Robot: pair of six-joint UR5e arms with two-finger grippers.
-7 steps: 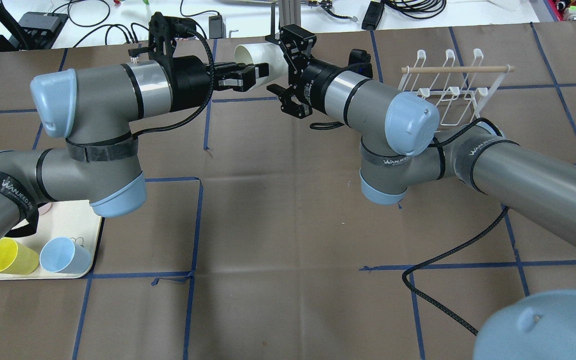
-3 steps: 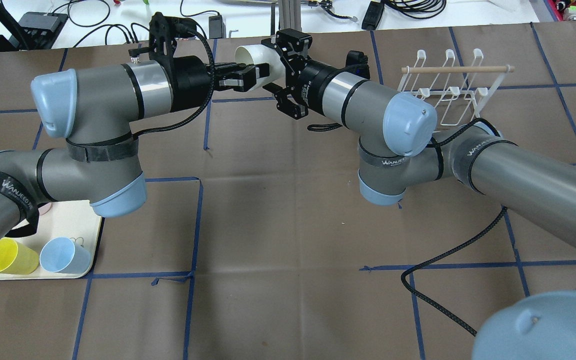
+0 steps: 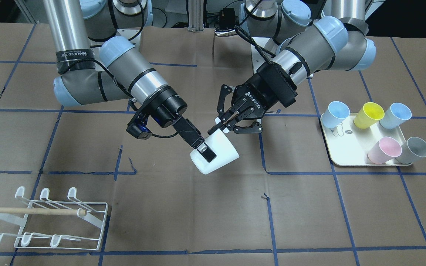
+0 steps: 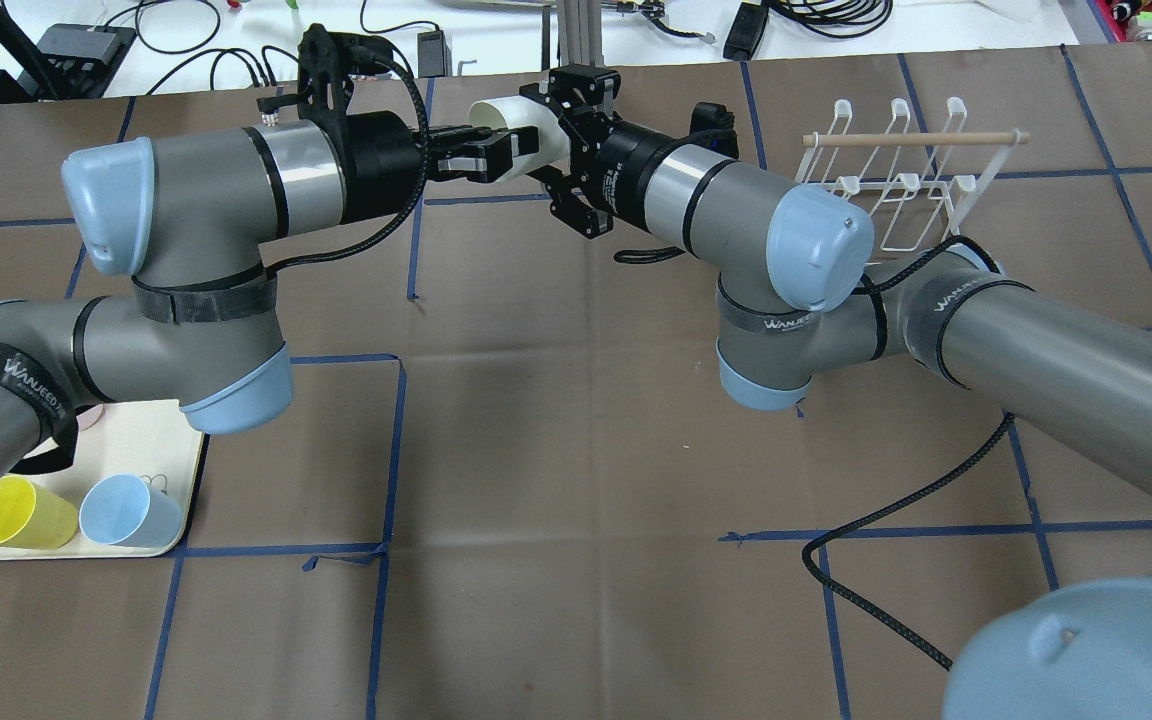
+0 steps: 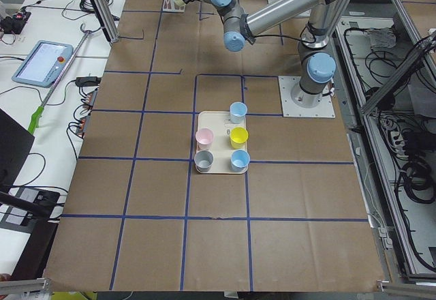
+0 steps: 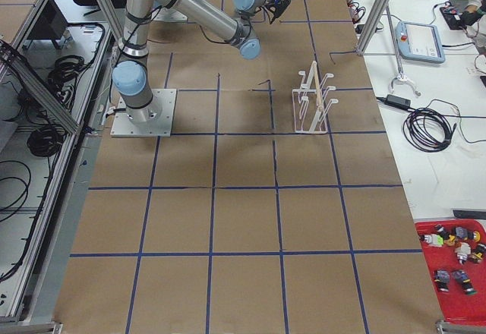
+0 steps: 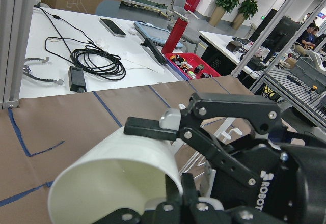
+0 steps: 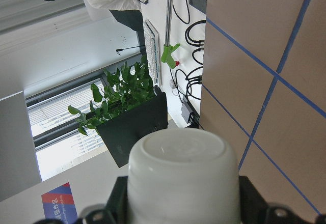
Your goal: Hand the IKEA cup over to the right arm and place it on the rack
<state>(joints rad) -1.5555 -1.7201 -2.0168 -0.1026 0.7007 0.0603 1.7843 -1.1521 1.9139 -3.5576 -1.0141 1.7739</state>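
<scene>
A white IKEA cup (image 3: 222, 151) hangs in mid-air over the table's far middle. My left gripper (image 3: 224, 125) is shut on its rim; the open mouth faces the left wrist camera (image 7: 117, 168). My right gripper (image 3: 205, 149) is closed on the cup and its jaws straddle the cup's body from the base end, one finger (image 7: 153, 130) lying along the top. The cup's base fills the right wrist view (image 8: 183, 178). From overhead the cup (image 4: 536, 125) sits between the left gripper (image 4: 501, 150) and the right gripper (image 4: 548, 140). The white wire rack (image 4: 896, 180) with a wooden rod stands to the right.
A cream tray (image 3: 346, 155) holds several coloured cups on my left side; part of it shows overhead (image 4: 161, 440). The rack (image 3: 50, 221) stands near the operators' edge. A black cable (image 4: 896, 510) trails across the table under my right arm.
My right gripper has closed its jaws onto the cup. The left arm and the cup have stayed still.
</scene>
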